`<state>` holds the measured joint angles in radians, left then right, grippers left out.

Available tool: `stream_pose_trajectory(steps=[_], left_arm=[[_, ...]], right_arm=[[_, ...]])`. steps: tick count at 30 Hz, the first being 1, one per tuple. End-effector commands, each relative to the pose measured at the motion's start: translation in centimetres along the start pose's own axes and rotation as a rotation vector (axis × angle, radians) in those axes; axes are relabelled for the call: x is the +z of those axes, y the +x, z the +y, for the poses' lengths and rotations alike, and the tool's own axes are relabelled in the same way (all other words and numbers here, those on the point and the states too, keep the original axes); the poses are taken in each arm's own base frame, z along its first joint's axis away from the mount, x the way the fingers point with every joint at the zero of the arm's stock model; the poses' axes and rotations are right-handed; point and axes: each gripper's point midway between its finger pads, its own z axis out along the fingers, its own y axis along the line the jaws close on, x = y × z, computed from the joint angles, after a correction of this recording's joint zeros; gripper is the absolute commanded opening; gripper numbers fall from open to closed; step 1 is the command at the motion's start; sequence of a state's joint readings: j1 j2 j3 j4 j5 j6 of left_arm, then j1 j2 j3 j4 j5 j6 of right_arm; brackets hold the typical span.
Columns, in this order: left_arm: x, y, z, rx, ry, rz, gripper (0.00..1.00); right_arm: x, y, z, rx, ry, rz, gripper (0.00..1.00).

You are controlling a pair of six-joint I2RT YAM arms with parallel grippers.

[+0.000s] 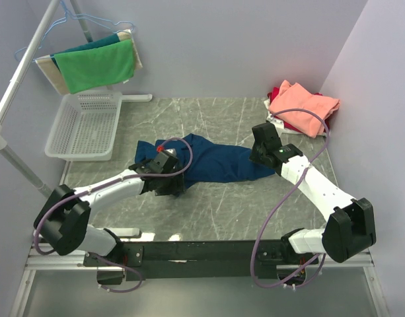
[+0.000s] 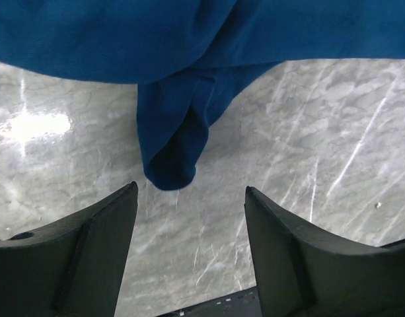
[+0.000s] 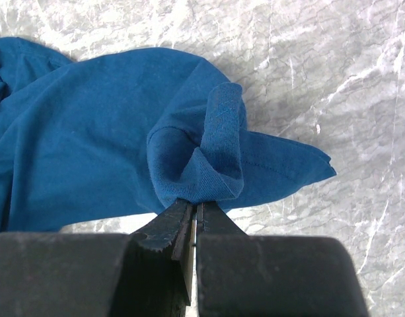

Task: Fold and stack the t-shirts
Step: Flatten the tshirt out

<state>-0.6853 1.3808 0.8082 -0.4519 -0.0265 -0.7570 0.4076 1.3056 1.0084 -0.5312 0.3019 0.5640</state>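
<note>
The navy-blue t-shirt (image 1: 219, 160) lies crumpled in a long strip across the middle of the table; its print is hidden. My right gripper (image 3: 197, 203) is shut on a bunched fold of the shirt (image 3: 209, 165) at its right end. My left gripper (image 2: 191, 198) is open and empty just above the table, with a hanging sleeve of the shirt (image 2: 172, 142) right in front of its fingers. In the top view the left gripper (image 1: 164, 173) sits at the shirt's left end and the right gripper (image 1: 263, 153) at its right end. A salmon-pink t-shirt (image 1: 302, 105) lies folded on a red one (image 1: 276, 92) at the back right.
A white mesh basket (image 1: 85, 125) stands at the back left. A green cloth (image 1: 96, 65) hangs on a hanger from a rail (image 1: 30, 53) above it. Walls close off the back and both sides.
</note>
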Motion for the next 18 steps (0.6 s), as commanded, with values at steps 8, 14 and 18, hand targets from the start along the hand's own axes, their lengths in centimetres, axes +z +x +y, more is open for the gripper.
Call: stream_pose_trajectory(steps=[8,14,18], left_arm=[[1.1,-1.2,0.1,-0.031,-0.061,-0.039,0.55],[1.8,-1.7,0.6,-0.056,-0.087,-0.078,0.52],[2.5,-1.7,0.4,-0.064,-0.083,-0.077,0.49]], right_arm=[[0.0,-2.2,0.1,0.007,0.004,-0.052,0.00],[0.2,-2.3,0.4,0.003,-0.006,-0.047,0.00],[0.1,-2.6,0.4,-0.001,-0.005,-0.050,0.00]])
